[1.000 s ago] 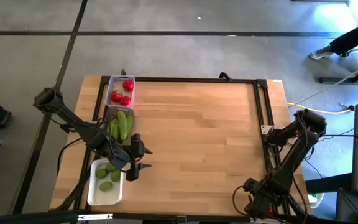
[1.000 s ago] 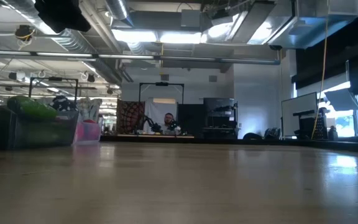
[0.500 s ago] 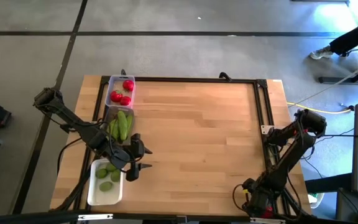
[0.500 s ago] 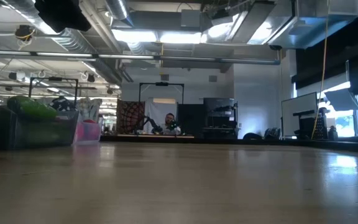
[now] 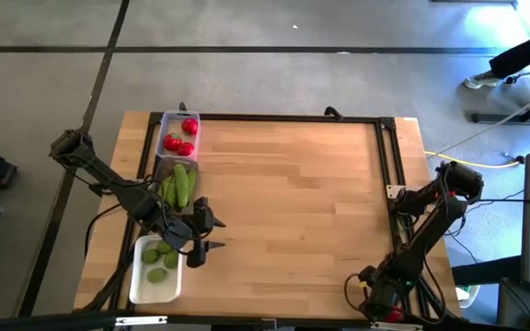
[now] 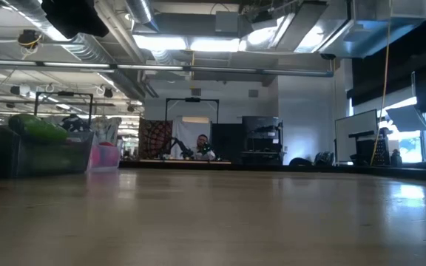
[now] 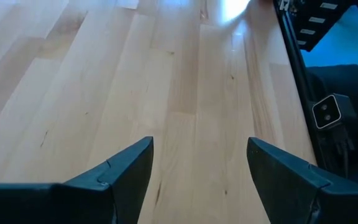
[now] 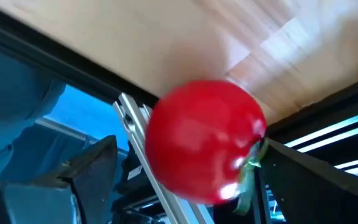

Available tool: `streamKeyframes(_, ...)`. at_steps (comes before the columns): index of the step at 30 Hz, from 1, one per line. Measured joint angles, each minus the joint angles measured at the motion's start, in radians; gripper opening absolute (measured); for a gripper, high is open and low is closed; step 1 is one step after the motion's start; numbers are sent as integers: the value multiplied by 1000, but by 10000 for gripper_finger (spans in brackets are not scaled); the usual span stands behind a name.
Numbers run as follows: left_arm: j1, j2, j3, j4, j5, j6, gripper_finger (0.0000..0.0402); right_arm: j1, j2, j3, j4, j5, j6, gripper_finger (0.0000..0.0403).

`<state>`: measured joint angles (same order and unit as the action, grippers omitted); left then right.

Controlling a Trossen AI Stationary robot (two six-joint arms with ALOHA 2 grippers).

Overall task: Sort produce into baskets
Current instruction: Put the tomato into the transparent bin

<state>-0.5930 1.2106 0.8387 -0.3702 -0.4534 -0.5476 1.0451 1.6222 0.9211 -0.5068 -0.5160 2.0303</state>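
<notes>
A red tomato [image 8: 204,140] with a green top fills my right wrist view. It lies at the table's near right corner, over the black frame rail [image 8: 135,124]. My right gripper [image 8: 191,146] is open around it, one finger on either side, low at that corner [image 5: 385,311]. My left gripper [image 5: 212,237] hangs open over bare wood [image 7: 197,146], beside the white basket [image 5: 138,276] of limes. Tomatoes lie in a clear basket [image 5: 166,124] and cucumbers in a second clear basket [image 5: 191,188]. My right gripper stands around the tomato from above, slanting down. A gap shows between one finger [image 8: 98,165] and the tomato's side. The other finger [image 8: 291,177] is right beside the green top [image 8: 253,155]; I cannot tell whether it touches.
The three baskets stand in a row along the table's left edge. A black frame [image 5: 389,156] runs along the far and right edges. The wide wooden middle of the table [image 5: 293,202] is bare. Beyond the table the low view shows a room with a person [image 6: 200,142] far off.
My right gripper has sunk a little toward the table's near right corner and tipped more steeply down, and is still moving. Its fingers have stayed open.
</notes>
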Motion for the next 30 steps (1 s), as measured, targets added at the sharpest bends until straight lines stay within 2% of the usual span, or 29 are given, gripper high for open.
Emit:
streamKeyframes(4,0,0,0,0,0,6,255,0,12,3,2,-32,-36,330)
streamKeyframes(9,0,0,0,14,-1,31,255,0,63,3,31,-105,-113,276)
streamKeyframes(15,0,0,0,16,-2,34,255,-15,72,3,31,-100,-149,209)
streamKeyframes(19,0,0,0,16,-5,34,255,-22,72,7,20,-95,-205,180)
streamKeyframes(22,0,0,0,16,-6,35,255,-41,73,23,1,-64,-257,175)
streamKeyframes(30,3,0,0,16,-55,68,255,-141,42,72,-166,187,-484,175)
